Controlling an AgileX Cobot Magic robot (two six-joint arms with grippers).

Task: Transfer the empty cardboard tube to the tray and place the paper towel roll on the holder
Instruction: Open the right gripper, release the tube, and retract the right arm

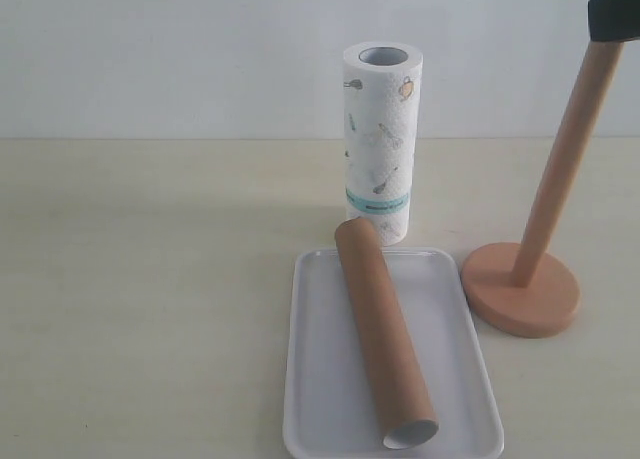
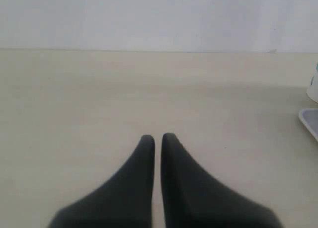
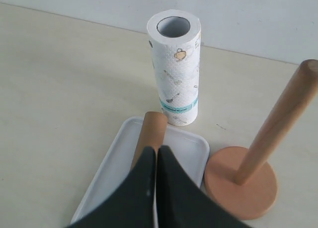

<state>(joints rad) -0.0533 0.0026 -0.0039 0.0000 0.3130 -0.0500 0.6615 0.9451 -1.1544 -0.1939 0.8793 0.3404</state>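
The brown empty cardboard tube (image 1: 385,334) lies diagonally in the white tray (image 1: 320,379), its open pale end toward the front. The paper towel roll (image 1: 382,139) stands upright just behind the tray, grey core up. The wooden holder (image 1: 520,291) stands to the right of the tray, its dowel bare and leaning in this view. In the right wrist view my right gripper (image 3: 157,149) is shut and empty, high above the tube (image 3: 151,131) and tray (image 3: 112,161), with the roll (image 3: 175,69) and holder (image 3: 243,181) beyond. My left gripper (image 2: 157,137) is shut over bare table.
A dark part of the right arm (image 1: 615,9) fills the top right corner of the exterior view and covers the dowel's tip. The left wrist view catches only the tray's corner (image 2: 309,119) and the roll's edge (image 2: 314,84). A pale wall runs behind the table.
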